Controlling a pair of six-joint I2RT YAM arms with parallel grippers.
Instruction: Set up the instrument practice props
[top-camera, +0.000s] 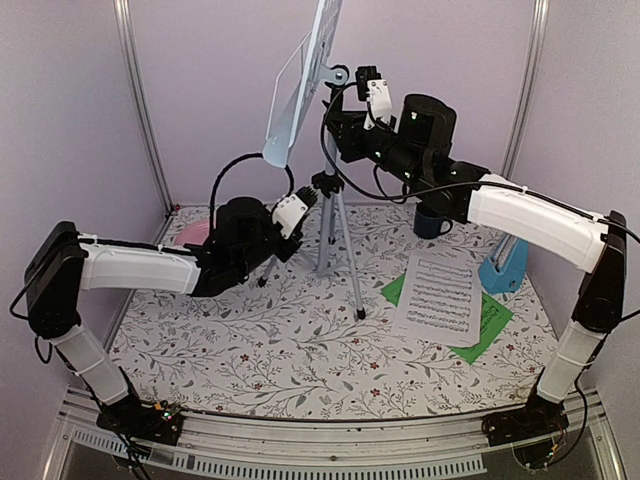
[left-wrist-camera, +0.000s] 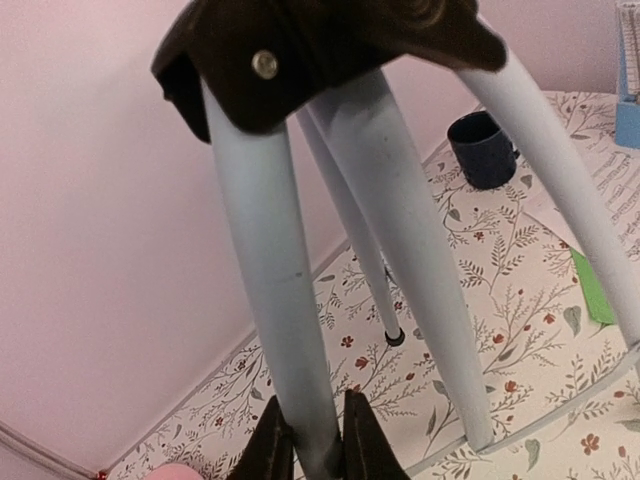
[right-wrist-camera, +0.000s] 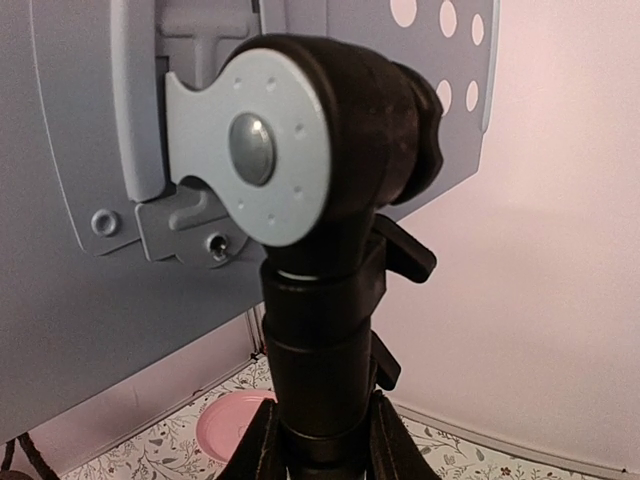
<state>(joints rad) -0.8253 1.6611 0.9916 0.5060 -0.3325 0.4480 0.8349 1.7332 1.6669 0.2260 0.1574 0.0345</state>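
Two claws grip the music stand (top-camera: 303, 85), upright at the table's middle back. From above, the left gripper (top-camera: 318, 195) is closed on a silver tripod leg just under the hub, the right gripper (top-camera: 340, 112) on the black neck below the perforated desk. Right of it a white sheet-music page (top-camera: 438, 295) lies on a green page (top-camera: 492, 322), its printed staves too small to read; the blue metronome (top-camera: 503, 265) stands just beyond, near a dark mug (top-camera: 430, 222). A pink plate (top-camera: 192, 233) lies back left. Floral cloth (top-camera: 250, 345) covers the table; the walls are pale lilac. Left wrist: fingers (left-wrist-camera: 268, 452) clamp one leg. Right wrist: fingers (right-wrist-camera: 255, 450) pinch the black column under the tilt joint.
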